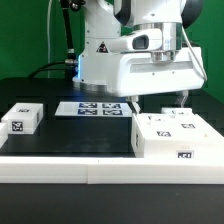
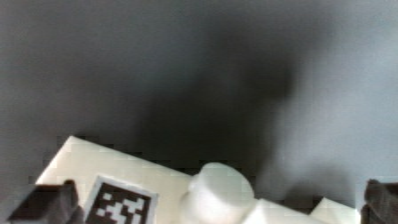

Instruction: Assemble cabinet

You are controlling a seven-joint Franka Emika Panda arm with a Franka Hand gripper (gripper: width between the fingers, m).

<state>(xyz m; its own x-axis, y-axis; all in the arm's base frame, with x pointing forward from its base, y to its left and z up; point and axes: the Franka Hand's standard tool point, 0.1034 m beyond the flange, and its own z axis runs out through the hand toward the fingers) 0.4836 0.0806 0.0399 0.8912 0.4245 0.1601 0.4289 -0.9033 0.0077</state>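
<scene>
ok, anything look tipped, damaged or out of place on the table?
Nothing stands out. The cabinet body sits flat at the exterior view's right, the small white tagged part sits flat at its left, and the marker board lies flat farther back between them. No damage visible.

Your wrist view is blurred. The cabinet [image 2: 125,168] is cut off by the picture's edge, its tag [image 2: 119,205] runs partly out of frame, and only the tips of the fingers [image 2: 45,205] show. In your exterior view the arm [image 1: 140,60] is cut off at the top, and the panel [image 1: 20,120] markings are too small to read.
</scene>
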